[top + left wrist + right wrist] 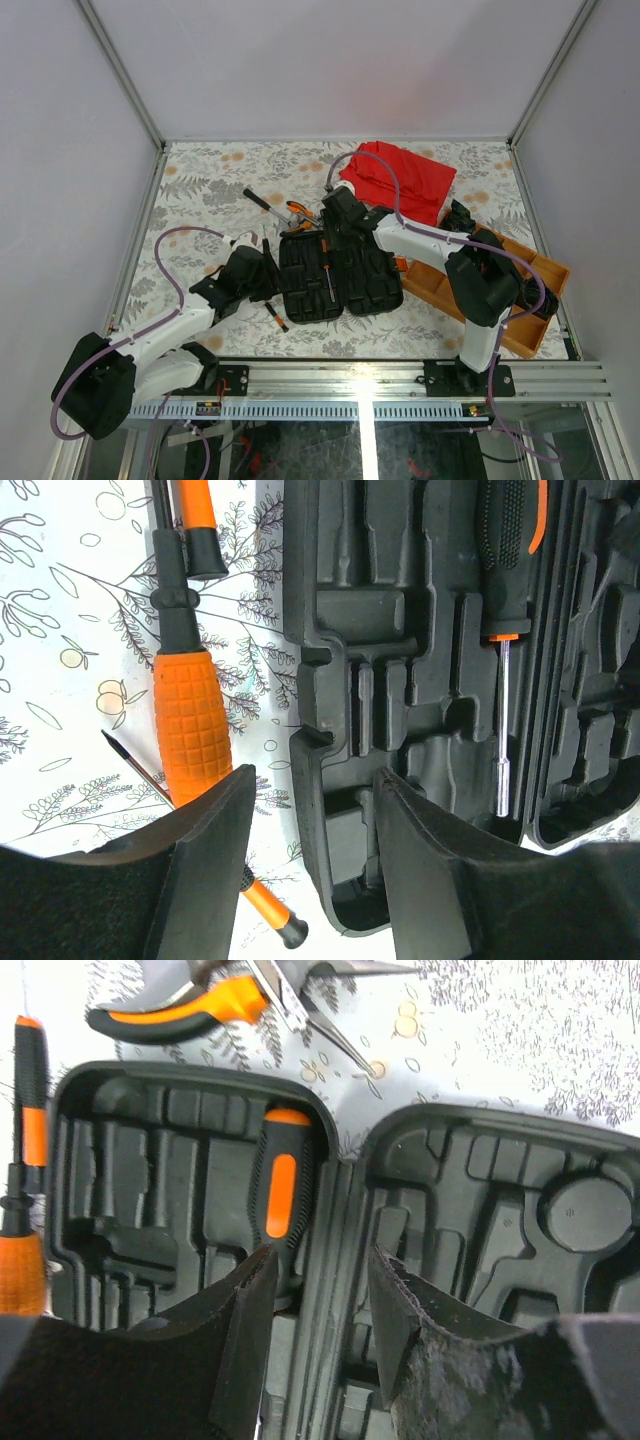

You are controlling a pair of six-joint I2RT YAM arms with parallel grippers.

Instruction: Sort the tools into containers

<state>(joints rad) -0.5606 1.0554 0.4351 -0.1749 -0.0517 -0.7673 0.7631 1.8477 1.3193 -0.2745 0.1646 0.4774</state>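
Finding: one screwdriver [278,1195] seated in the open tool case [375,280], mid-worktop [200,180]; pliers [190,1005] and orange-handled driver [190,720] lie loose beside it. My left claw [312,780] and right claw [322,1255] stand apart, empty

Top external: high at the near edge, looking down over the whole table [200,180]. Both wrist views: close above the open tool case [360,285], facing down; seated screwdriver [280,1195] shared.

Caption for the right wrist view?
Open right gripper hovers over the open tool case, one screwdriver seated inside, pliers lying beyond.
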